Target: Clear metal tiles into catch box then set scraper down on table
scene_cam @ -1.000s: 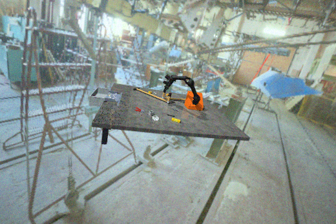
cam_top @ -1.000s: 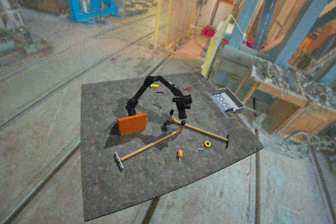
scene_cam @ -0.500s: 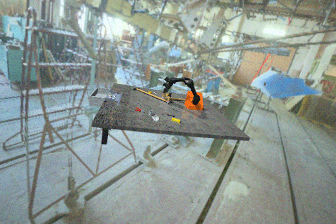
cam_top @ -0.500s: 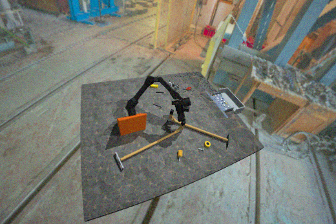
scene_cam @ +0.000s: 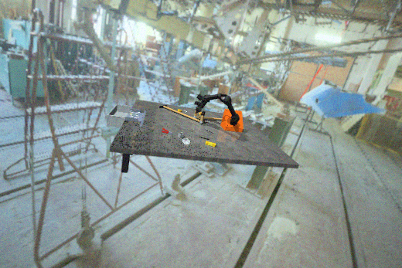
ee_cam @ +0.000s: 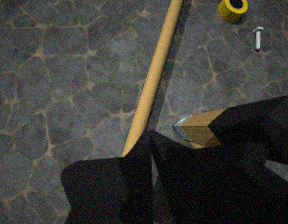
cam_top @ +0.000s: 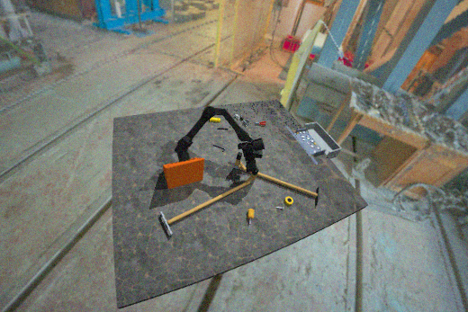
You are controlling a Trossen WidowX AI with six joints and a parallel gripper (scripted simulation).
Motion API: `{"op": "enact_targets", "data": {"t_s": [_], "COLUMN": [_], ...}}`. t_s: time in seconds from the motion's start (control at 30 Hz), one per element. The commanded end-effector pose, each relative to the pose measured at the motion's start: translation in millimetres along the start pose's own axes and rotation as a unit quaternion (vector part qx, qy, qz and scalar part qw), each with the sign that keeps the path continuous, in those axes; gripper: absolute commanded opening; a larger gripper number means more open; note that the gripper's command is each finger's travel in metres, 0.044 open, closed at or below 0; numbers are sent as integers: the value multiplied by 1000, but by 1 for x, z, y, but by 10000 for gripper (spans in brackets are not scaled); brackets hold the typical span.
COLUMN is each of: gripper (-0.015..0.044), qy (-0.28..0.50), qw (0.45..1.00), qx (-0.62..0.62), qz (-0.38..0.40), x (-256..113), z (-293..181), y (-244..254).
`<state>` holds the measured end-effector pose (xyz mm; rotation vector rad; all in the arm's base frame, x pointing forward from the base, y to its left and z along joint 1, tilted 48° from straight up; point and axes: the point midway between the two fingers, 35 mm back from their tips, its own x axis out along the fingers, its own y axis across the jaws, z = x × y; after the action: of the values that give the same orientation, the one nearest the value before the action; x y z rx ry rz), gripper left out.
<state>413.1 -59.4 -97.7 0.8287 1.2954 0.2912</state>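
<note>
My gripper (cam_top: 254, 172) (ee_cam: 148, 134) is shut with nothing held, low over the crossing handle ends of two long wooden-handled tools. One tool (cam_top: 211, 202) has a wide grey metal head at the table's front left. The other (cam_top: 288, 182) (scene_cam: 179, 113) (ee_cam: 152, 80) has a thin dark head towards the right. Which is the scraper I cannot tell for certain. Dark grip blocks are at the handle ends; contact with my fingers is unclear. Several small metal tiles (cam_top: 308, 138) (scene_cam: 136, 114) lie on the steel plate at the table's far right edge. The catch box (cam_top: 333, 153) (scene_cam: 115, 120) adjoins it.
An orange panel (cam_top: 184, 173) (scene_cam: 240, 117) stands near the arm's base. A yellow tape roll (cam_top: 289, 200) (ee_cam: 230, 11), a bolt (cam_top: 280, 208) (ee_cam: 258, 39) and a yellow-handled screwdriver (cam_top: 250, 214) lie beyond the tools. Red-handled pliers (scene_cam: 165, 130) and a yellow item (cam_top: 215, 120) (scene_cam: 210, 144) lie behind.
</note>
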Motion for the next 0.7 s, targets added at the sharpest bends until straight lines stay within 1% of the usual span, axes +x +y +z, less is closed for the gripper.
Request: {"op": "enact_targets", "data": {"t_s": [0.0, 0.67], "gripper": [0, 0], "qy": [-1, -2], "qw": [1000, 1000], "qx": [4, 9], "qz": [0, -5], "x": [1, 2], "z": [2, 14], "y": [-6, -37]}}
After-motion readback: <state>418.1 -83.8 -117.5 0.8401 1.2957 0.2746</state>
